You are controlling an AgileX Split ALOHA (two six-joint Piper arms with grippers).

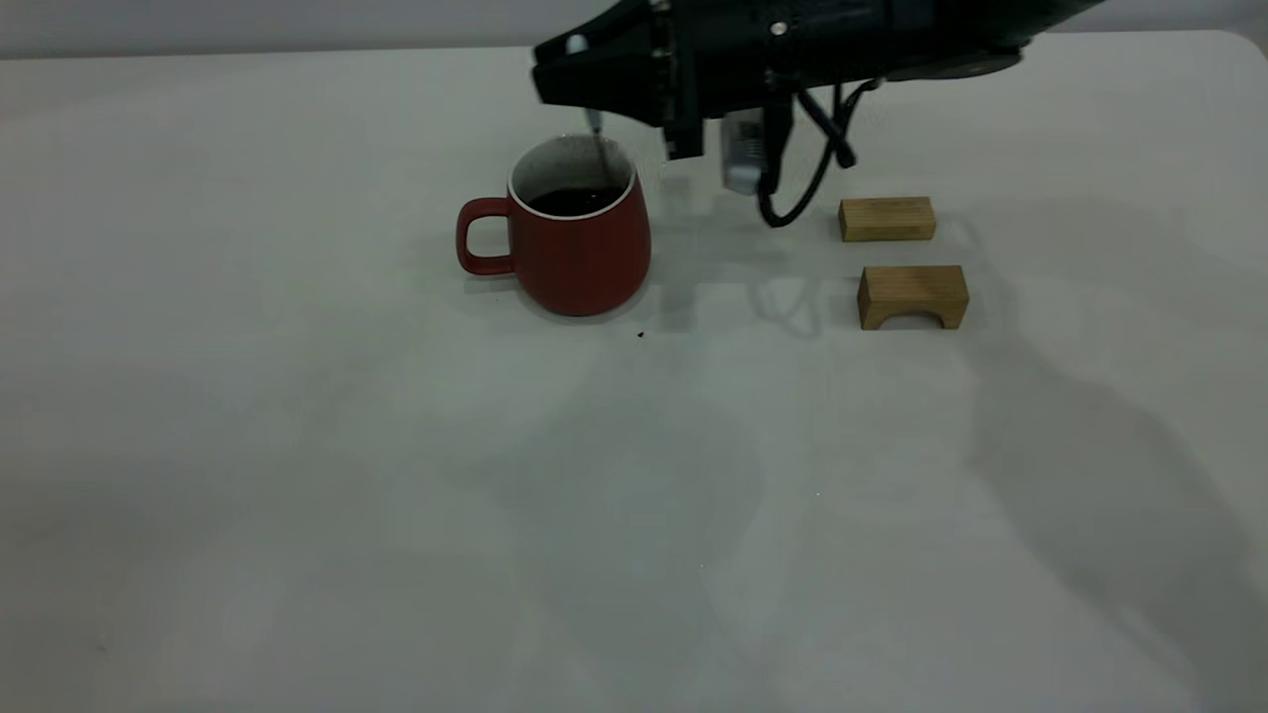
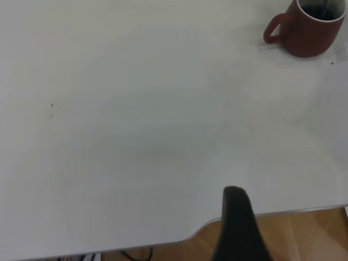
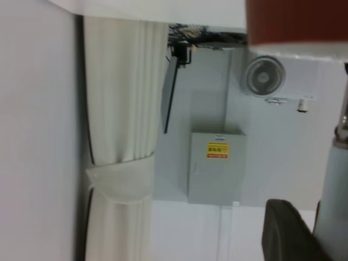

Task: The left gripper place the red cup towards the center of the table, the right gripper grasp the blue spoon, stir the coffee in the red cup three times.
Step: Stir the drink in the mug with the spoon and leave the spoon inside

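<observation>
Stirring appears under way: the right gripper [image 1: 580,74] hangs above the red cup [image 1: 580,238], clenched on the blue spoon [image 1: 598,158], whose grey stem dips into the coffee [image 1: 575,201]. The cup stands on the worktop [image 1: 297,475] well apart from two wooden blocks [image 1: 887,219]. A wide sweep could knock the rim and slop coffee. Only the left wrist view shows the left gripper [image 2: 236,223], parked near the worktop's edge, its state impossible to tell; the right wrist view mostly shows a curtain [image 3: 122,136].

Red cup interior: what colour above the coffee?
White, with a white rim, on the red cup; clearest in the exterior view.
</observation>
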